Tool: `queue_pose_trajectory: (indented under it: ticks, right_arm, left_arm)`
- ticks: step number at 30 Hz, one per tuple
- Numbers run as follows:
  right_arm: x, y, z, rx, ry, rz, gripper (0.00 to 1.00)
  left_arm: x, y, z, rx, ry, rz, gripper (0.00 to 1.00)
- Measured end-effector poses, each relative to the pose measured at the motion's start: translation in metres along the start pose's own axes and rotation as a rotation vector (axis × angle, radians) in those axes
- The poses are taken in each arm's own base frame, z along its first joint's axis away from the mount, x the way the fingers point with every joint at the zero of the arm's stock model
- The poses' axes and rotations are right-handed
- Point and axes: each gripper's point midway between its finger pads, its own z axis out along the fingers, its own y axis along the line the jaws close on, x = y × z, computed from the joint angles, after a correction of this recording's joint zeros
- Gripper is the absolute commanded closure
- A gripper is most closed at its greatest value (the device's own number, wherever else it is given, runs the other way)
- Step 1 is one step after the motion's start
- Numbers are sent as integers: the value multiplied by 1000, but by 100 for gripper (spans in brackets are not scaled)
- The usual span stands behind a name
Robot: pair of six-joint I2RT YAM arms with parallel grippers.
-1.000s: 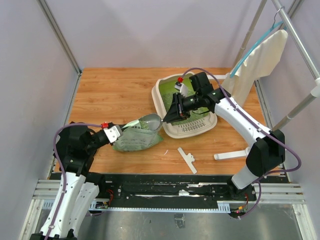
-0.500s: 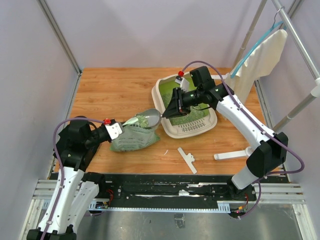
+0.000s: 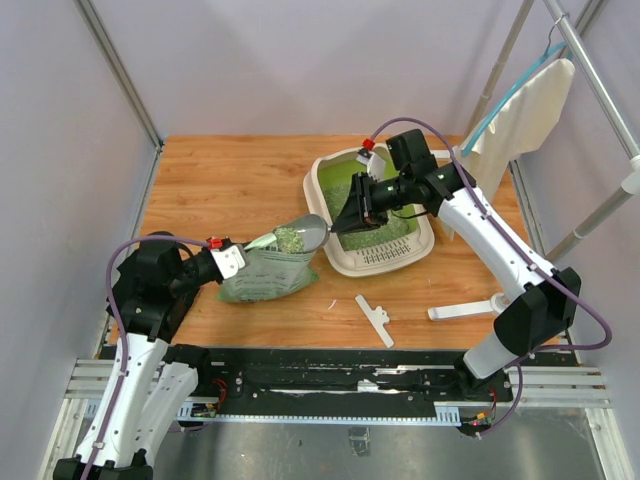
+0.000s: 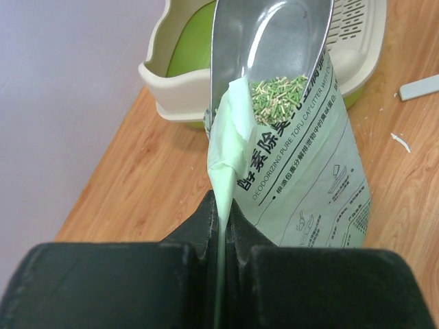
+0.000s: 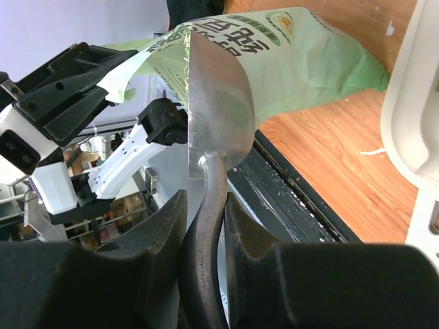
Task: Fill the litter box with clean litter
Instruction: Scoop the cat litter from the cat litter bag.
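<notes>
The cream litter box point(image 3: 378, 262) with a green inside stands right of centre; its rim also shows in the left wrist view point(image 4: 171, 75). My right gripper point(image 3: 345, 220) point(image 5: 206, 205) is shut on the handle of a silver scoop point(image 3: 302, 235) point(image 5: 216, 103). The scoop hangs over the mouth of the light green bag point(image 3: 270, 278) point(image 4: 309, 178), just left of the box. Clean litter point(image 4: 276, 89) lies in the scoop's bowl point(image 4: 274, 34). My left gripper point(image 3: 240, 252) point(image 4: 224, 212) is shut on the bag's upper edge, holding the mouth up.
A white clip point(image 3: 375, 318) lies on the wood in front of the box. A white stand foot point(image 3: 462, 310) sits at the right. A cream cloth point(image 3: 510, 130) hangs from a metal rack point(image 3: 600, 70) at the back right. Grey walls enclose the table.
The right gripper has raised the scoop a little at the bag's mouth. The left gripper still pinches the bag's edge.
</notes>
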Motion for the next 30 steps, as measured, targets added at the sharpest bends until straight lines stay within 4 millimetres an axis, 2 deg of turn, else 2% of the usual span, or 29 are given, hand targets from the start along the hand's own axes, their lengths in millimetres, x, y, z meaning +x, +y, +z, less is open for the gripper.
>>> queue_pose_trajectory:
  ticks: [12, 22, 26, 30]
  right_arm:
    - [1, -4, -20, 107, -17, -102, 99]
    - [14, -15, -33, 22, -36, -45, 99]
    - [13, -9, -30, 18, -41, -63, 99]
    - [12, -12, -30, 45, -51, -69, 99]
  left_arm:
    - [-5, 0, 2, 12, -20, -12, 99]
    - [-13, 0, 3, 38, -38, -21, 99]
    - [-14, 1, 3, 36, -36, -22, 99]
    - [-13, 1, 2, 37, -32, -28, 99]
